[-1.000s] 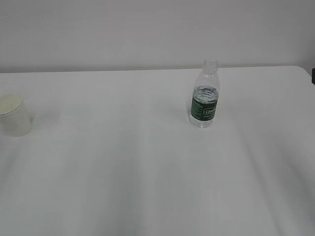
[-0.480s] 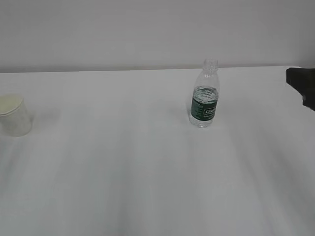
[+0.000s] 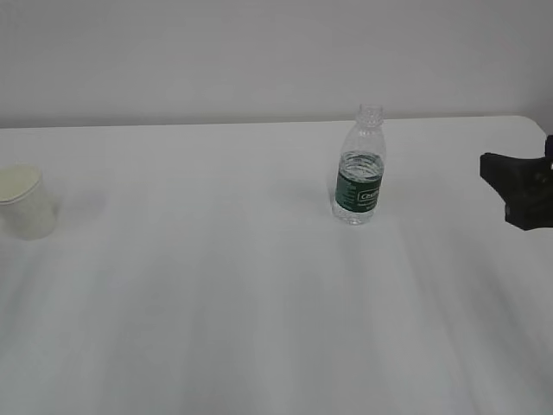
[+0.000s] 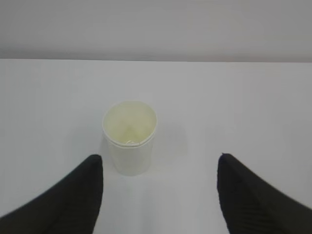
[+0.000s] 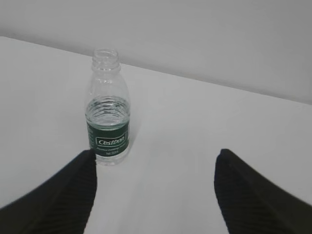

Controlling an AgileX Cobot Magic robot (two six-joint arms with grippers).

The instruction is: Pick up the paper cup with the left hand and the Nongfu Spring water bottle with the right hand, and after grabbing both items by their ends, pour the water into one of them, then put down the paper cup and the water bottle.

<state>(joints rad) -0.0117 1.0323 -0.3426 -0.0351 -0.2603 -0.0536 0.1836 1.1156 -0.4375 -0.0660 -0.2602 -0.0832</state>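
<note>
The off-white paper cup [image 3: 23,202] stands upright at the table's left edge. From the left wrist it shows ahead as the paper cup [image 4: 129,137], just beyond my left gripper [image 4: 158,161], which is open and empty. The clear water bottle [image 3: 359,169] with a dark green label stands capless right of centre, partly filled with water [image 5: 107,111]. My right gripper [image 3: 505,183] enters at the right edge, apart from the bottle. In the right wrist view the water bottle [image 5: 107,109] stands ahead, close to the left finger of the open right gripper [image 5: 155,158]. The left gripper is outside the exterior view.
A white table [image 3: 216,294] runs back to a pale wall [image 3: 259,52]; its far edge crosses behind the bottle. Nothing else stands on it besides the cup and bottle.
The right gripper has come in from the right edge of the exterior view and moved left toward the bottle. Cup and bottle have not moved.
</note>
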